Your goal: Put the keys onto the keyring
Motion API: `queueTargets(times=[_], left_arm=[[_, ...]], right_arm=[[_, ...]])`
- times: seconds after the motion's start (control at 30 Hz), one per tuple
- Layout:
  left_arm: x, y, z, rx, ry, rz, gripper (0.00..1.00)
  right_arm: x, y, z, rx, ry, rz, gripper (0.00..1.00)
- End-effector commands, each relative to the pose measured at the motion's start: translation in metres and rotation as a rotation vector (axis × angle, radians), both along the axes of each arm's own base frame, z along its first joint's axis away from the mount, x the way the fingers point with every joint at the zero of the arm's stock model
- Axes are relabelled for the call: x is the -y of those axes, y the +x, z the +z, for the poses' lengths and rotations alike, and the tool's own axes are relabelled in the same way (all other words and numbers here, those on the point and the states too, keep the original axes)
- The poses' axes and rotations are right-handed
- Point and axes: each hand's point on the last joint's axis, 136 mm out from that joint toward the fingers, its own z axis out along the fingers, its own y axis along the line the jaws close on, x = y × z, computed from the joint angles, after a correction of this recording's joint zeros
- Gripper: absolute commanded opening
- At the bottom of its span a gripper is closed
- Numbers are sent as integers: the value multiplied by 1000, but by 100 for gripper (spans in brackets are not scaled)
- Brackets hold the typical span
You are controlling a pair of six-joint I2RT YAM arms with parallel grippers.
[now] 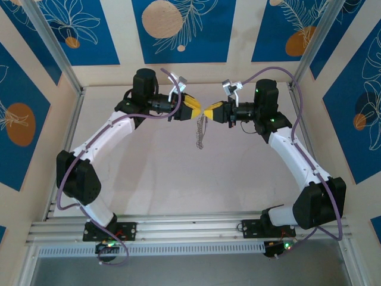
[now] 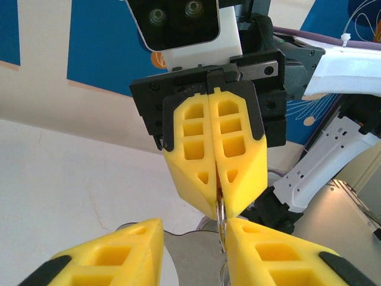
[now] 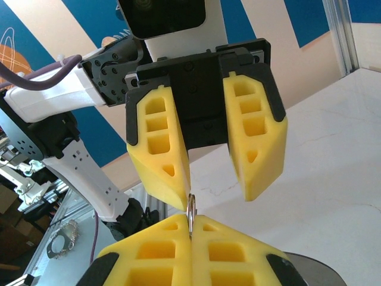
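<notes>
My two grippers meet tip to tip above the middle of the table. The right gripper (image 1: 208, 111) (image 3: 190, 219) is shut on the keyring (image 3: 191, 206), a thin metal ring seen edge-on here. In the top view the keyring (image 1: 200, 134) hangs down from the fingertips as a thin loop with tiny silvery pieces, the keys, too small to tell apart. Facing it, the left gripper (image 1: 195, 110) (image 2: 193, 225) is open. The keyring (image 2: 221, 211) stands at the inner edge of its right finger (image 2: 280, 256), while the other finger (image 2: 113, 256) stays well apart.
The pale table (image 1: 178, 179) lies below, bounded by metal frame posts (image 1: 59, 53) and blue-patterned walls (image 1: 178, 30). Both arms arch inward from their bases on the near rail (image 1: 190, 229). A purple cable (image 1: 271, 74) loops over the right arm.
</notes>
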Motion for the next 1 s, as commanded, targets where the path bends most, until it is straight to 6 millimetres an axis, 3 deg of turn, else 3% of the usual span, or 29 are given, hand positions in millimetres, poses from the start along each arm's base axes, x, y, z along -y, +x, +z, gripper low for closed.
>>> queueTargets(times=[0.0, 0.2, 0.4, 0.63, 0.77, 0.97], left_arm=[[5, -8, 14, 39, -29, -45, 29], [9, -11, 15, 42, -28, -52, 24], [12, -14, 13, 44, -18, -59, 12], [14, -20, 1, 28, 9, -76, 10], [14, -23, -4, 23, 18, -76, 0], [16, -22, -7, 17, -2, -65, 0]], right_arm=[[-3, -5, 14, 42, 11, 29, 0], [-3, -6, 14, 42, 10, 28, 0], [-3, -6, 14, 43, 9, 22, 0], [-3, -3, 12, 40, 6, 11, 0], [-2, 0, 11, 36, 7, 4, 0], [4, 4, 14, 28, 18, -31, 0]])
